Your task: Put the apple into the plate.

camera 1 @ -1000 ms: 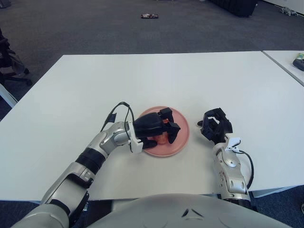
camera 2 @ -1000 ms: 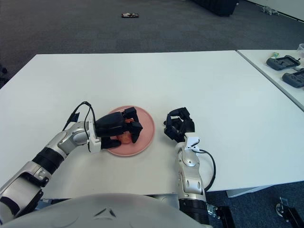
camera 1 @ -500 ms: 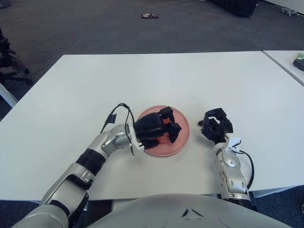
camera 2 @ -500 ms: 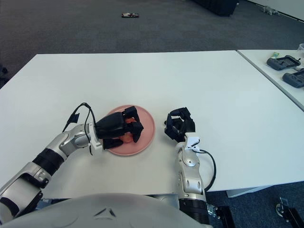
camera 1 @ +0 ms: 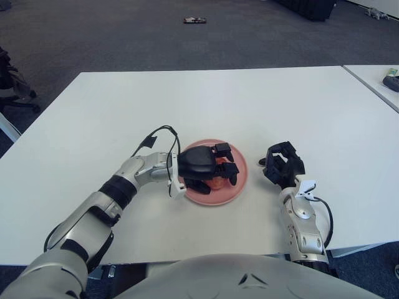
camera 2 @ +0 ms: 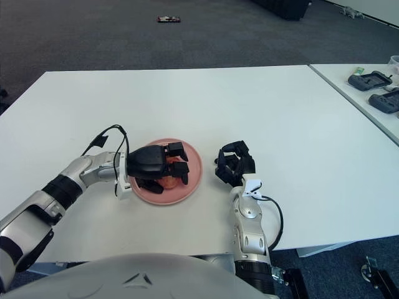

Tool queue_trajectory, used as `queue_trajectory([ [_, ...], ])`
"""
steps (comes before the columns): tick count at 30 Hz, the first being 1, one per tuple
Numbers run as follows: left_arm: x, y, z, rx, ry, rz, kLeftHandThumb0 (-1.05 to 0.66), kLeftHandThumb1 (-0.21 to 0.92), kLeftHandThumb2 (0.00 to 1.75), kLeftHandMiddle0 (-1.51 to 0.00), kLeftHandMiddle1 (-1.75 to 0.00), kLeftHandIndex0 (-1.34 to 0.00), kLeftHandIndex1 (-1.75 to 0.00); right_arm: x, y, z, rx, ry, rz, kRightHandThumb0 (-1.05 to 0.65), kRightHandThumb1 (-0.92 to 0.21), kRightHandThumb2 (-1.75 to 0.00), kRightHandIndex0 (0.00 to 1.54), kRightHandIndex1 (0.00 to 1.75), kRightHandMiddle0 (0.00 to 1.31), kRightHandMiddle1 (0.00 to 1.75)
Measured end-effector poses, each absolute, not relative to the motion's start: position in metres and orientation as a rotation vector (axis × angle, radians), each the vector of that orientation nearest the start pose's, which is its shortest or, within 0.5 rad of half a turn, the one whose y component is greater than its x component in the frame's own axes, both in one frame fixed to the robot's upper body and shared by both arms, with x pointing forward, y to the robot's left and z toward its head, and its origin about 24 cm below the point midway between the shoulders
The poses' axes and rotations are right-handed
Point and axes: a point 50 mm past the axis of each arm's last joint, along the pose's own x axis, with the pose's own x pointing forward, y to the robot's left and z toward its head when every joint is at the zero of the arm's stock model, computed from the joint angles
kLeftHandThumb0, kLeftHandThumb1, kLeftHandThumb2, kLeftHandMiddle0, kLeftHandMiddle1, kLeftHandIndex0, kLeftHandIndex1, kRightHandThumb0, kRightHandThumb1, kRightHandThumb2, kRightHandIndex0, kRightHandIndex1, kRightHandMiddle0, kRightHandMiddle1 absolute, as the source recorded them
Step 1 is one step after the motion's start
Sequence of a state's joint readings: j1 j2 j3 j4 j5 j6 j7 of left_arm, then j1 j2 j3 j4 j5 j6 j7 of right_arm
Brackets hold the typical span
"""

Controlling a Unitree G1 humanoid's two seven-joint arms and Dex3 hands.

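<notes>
- Red-orange apple (camera 1: 216, 181) sits low inside the pink plate (camera 1: 240, 182), only a sliver of it showing under black fingers.
- I read my left hand (camera 1: 209, 168) as curled over the apple from above and from the robot's left, fingers (camera 1: 228, 172) wrapped round its far side; grasp reads as opening around the fruit.
- I cannot tell whether the apple's underside touches the plate surface; the hand hides the contact.
- Plate lies flat on the white table (camera 1: 199, 106), near the front edge, a little left of centre. Its right rim is bare; the left part is covered by the hand and wrist.
- Left forearm (camera 1: 134, 176) runs in from lower left, low over the table. A black cable (camera 1: 154, 138) loops up off the wrist.
- My right hand (camera 2: 234, 164) shows just to the right of the plate, apart from it, fingers curled in on themselves with nothing in them. Its forearm (camera 2: 247, 224) rises from the front edge of the table.
- Beyond the table: dark grey carpet floor (camera 1: 124, 31), with a small dark object (camera 1: 195, 20) lying on it far back.
- Second white table (camera 2: 368, 106) to the right, separated by a narrow gap; two dark handheld devices (camera 2: 374, 87) on it in the right eye view.
</notes>
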State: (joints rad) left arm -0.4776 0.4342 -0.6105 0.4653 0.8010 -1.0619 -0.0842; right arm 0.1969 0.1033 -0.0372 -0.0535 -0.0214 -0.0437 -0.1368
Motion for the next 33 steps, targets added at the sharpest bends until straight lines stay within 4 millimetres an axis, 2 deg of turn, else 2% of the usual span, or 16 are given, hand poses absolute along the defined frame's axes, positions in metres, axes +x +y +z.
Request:
queue_trajectory([
  [2, 0.2395, 0.0668, 0.0486, 1.106, -0.883, -1.322, -0.95, 0.92, 0.95, 0.0, -0.09, 0.0, -0.21, 0.2113, -0.1588, 0.0132, 0.067, 0.097, -0.242, -0.39, -0.63, -0.93, 0.6, 1.4, 0.37, 1.75],
  [8, 0.2386, 0.0655, 0.0493, 1.083, -0.874, -1.335, -1.02, 0.92, 1.01, 0.0, -0.01, 0.0, -0.07, 0.2113, -0.1585, 0.0132, 0.067, 0.097, -0.24, -0.39, -0.63, -0.92, 0.59, 1.39, 0.37, 1.75],
  [27, 0.2408, 0.0662, 0.0538, 1.069, -0.852, -1.33, -1.05, 0.92, 1.02, 0.0, 0.0, 0.0, -0.01, 0.2112, -0.1592, 0.0131, 0.069, 0.098, -0.244, -0.39, -0.64, -0.92, 0.55, 1.41, 0.36, 1.75],
  [33, 0.241, 0.072, 0.0545, 1.003, -0.828, -1.272, -1.05, 0.92, 1.0, 0.0, 0.0, 0.0, 0.0, 0.211, -0.1598, 0.0125, 0.068, 0.101, -0.251, -0.39, -0.64, -0.91, 0.53, 1.42, 0.36, 1.75],
])
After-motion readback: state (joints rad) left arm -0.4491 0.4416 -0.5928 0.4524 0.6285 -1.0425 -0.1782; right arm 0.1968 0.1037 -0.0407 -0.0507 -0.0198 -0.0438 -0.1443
